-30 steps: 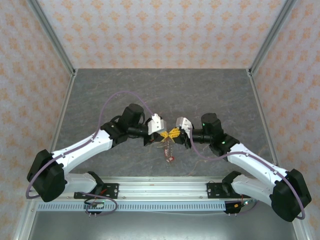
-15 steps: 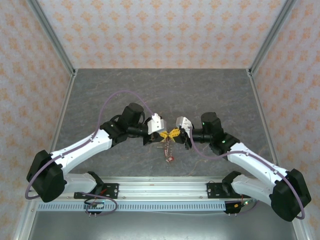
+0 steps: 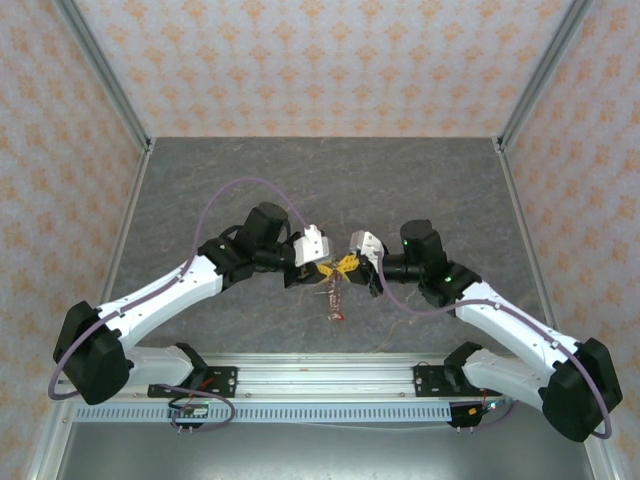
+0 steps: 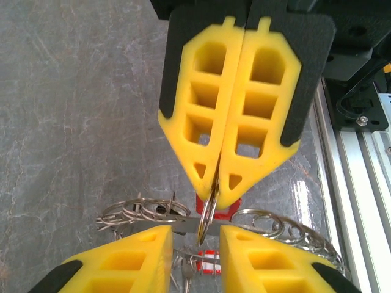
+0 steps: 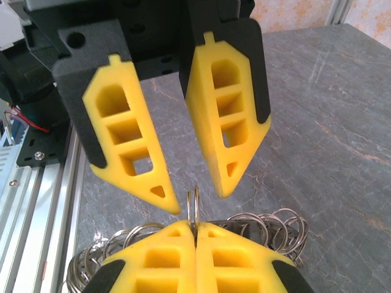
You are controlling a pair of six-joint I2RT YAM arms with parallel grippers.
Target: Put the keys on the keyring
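Keyring (image 4: 143,210) sits between the two end effectors over the middle of the grey surface (image 4: 73,122), and yellow fingers hide part of its coils. The right end effector (image 4: 215,192) is pressed together, pinching a thin loop (image 5: 192,207) that stands up from the coils. The left end effector (image 5: 200,196) was closed a second ago. Its fingers are now spread on either side of that loop, apart from it. Keys (image 3: 333,293) and red tags (image 4: 209,256) dangle below, too small to count.

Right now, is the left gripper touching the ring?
Apart. Right wrist view: the ring, pinched in the right gripper, stands clear inside the open left gripper.
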